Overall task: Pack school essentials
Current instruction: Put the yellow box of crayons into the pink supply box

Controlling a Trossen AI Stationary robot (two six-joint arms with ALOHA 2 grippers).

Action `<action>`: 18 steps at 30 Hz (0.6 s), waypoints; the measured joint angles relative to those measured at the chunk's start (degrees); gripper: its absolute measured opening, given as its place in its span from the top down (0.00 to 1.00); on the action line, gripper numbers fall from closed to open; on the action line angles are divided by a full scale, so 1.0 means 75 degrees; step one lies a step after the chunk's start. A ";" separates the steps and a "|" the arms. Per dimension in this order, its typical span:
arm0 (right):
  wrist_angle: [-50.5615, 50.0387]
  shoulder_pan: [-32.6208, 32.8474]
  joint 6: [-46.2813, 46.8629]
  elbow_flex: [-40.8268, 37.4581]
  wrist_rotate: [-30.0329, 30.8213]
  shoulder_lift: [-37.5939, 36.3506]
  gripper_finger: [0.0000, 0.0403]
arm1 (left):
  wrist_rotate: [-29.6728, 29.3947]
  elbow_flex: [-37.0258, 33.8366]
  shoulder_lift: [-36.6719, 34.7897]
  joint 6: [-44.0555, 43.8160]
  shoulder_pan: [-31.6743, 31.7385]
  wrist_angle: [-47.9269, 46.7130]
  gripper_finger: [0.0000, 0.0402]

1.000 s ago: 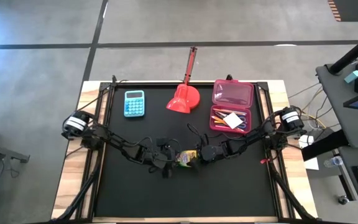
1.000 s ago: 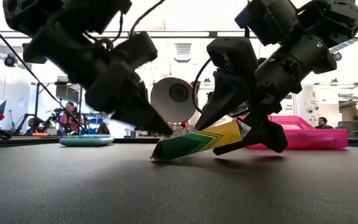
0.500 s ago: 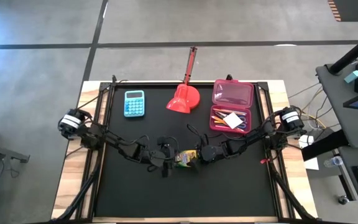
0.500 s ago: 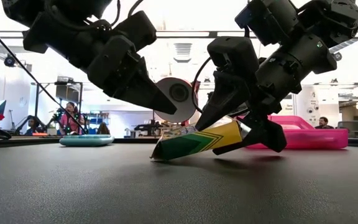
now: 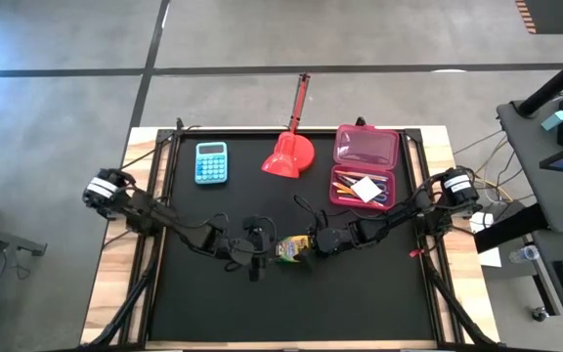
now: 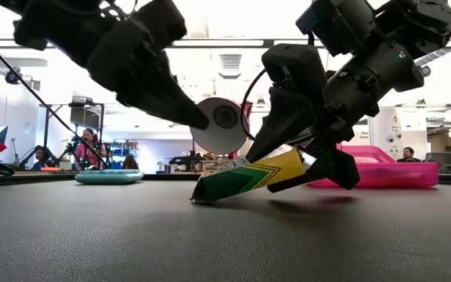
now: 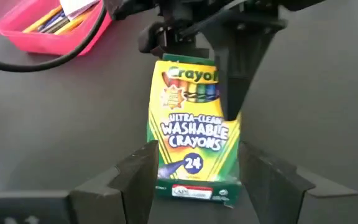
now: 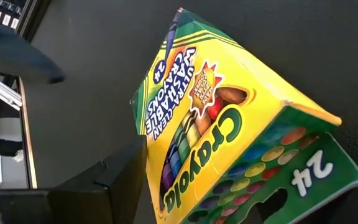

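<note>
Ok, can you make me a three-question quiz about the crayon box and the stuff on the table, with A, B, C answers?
1. Where does the light-blue calculator lie?
A. far left part of the black table
B. inside the pink plastic pencil case
C. under the red desk lamp

2. Which number is printed on the yellow-and-green cardboard crayon box?
A. 8
B. 24
C. 64

3. How is the crayon box resting?
A. flat on the table
B. fully in the air
C. tilted, one end on the table

Answers:
1 A: the high view shows it alone at the far left.
2 B: the left wrist view reads 24 on the box front.
3 C: in the low view the right gripper clamps the raised end, the other end touches the table, and the left gripper hangs open above.
</note>
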 joint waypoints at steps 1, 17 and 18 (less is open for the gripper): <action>0.0002 0.0000 0.0000 0.0000 0.0003 0.0000 0.41 | 0.0000 -0.0007 -0.0068 0.0000 -0.0034 -0.0028 0.49; 0.0019 -0.0076 -0.0144 0.0000 0.0137 -0.0012 0.52 | 0.0003 -0.0007 -0.0568 -0.0006 -0.0407 -0.0310 0.49; 0.0017 -0.0076 -0.0141 0.0000 0.0143 -0.0012 0.54 | 0.0003 -0.0007 -0.0568 -0.0006 -0.0422 -0.0310 0.49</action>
